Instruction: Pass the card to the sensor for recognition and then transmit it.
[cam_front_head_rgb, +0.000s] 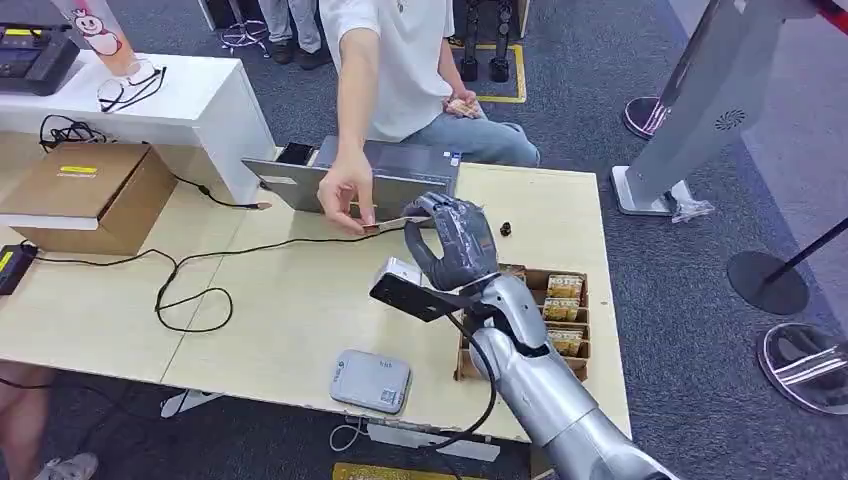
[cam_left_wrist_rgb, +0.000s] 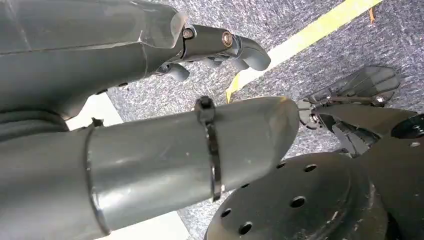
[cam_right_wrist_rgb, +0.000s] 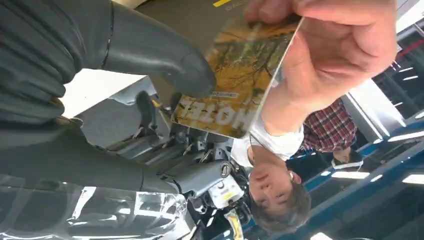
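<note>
Between robot hand (cam_right_wrist_rgb: 150, 55) and person's hand (cam_right_wrist_rgb: 330, 45): autumn-printed card (cam_right_wrist_rgb: 235, 85)

Exhibition or demo hall: grey carpet (cam_front_head_rgb: 640, 60), stanchion bases (cam_front_head_rgb: 768, 283) (yellow floor tape (cam_front_head_rgb: 520, 75)), kiosk stand (cam_front_head_rgb: 700, 110).

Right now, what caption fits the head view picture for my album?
Robot's right hand and a person's hand both hold the card above the table.

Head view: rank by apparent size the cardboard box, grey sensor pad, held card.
1. cardboard box, far left of the table
2. grey sensor pad, near the front edge
3. card, seen edge-on between the right hand and the person's hand, so it looks smaller than it is.
</note>
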